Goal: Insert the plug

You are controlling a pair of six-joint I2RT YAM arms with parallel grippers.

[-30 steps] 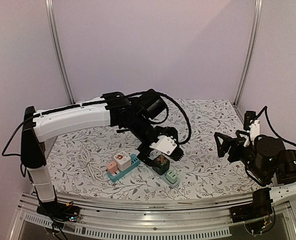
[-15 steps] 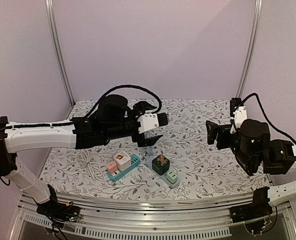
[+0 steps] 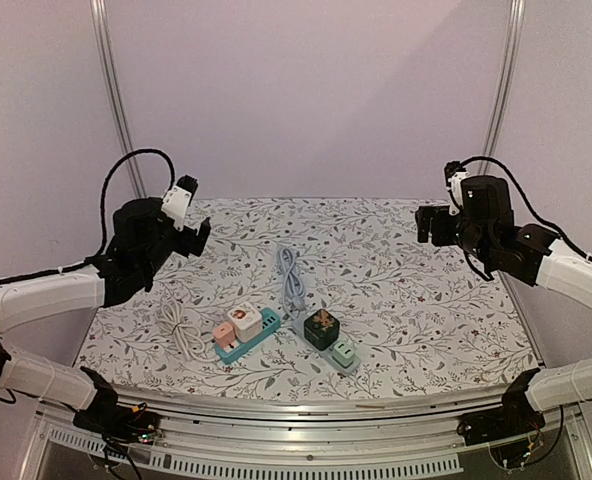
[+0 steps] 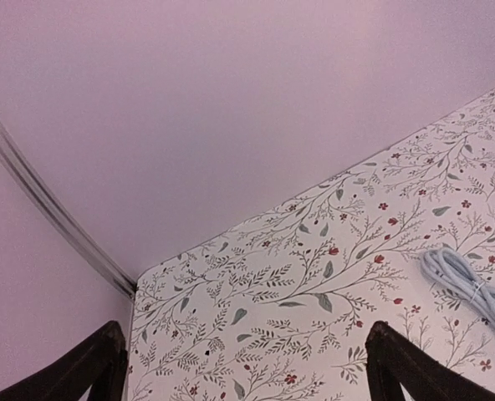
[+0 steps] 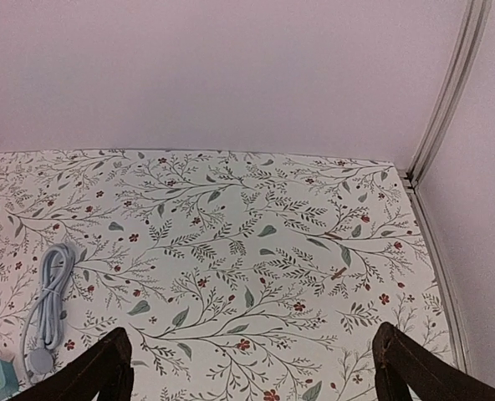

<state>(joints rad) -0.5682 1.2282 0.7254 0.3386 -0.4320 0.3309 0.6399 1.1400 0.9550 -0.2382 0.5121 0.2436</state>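
Two arms hang high at the edges of the top view, well apart from the work, and the task looks done or very nearly so. At far left, the left fingers (image 4: pixel 104 372) are spread wide with nothing between them; their wrist view shows mostly wall, with the table (image 4: pixel 314 276) and a bit of cord.

Lower left of centre lies a coiled white cord (image 3: pixel 179 330). Just right of it is a blue power strip (image 3: pixel 267 322) carrying a pink plug (image 3: pixel 223 334) and a white plug (image 3: pixel 244 319) side by side. A grey cord (image 3: pixel 293 280) runs up the middle of the frame.

Right of that, in the lower centre, the dark green plug (image 3: pixel 321 328), judged to be the task's thing, sits upright on the mint power strip (image 3: pixel 345 353). It looks seated, though from above one cannot tell whether the prongs are fully home. At upper right, the right fingers (image 5: pixel 105 372) are likewise wide apart and hold nothing. At most, a check of the seating may be left.

No writing or brand is legible. The white plug bears a small red mark and the green one a small motif on top, both too small to read.
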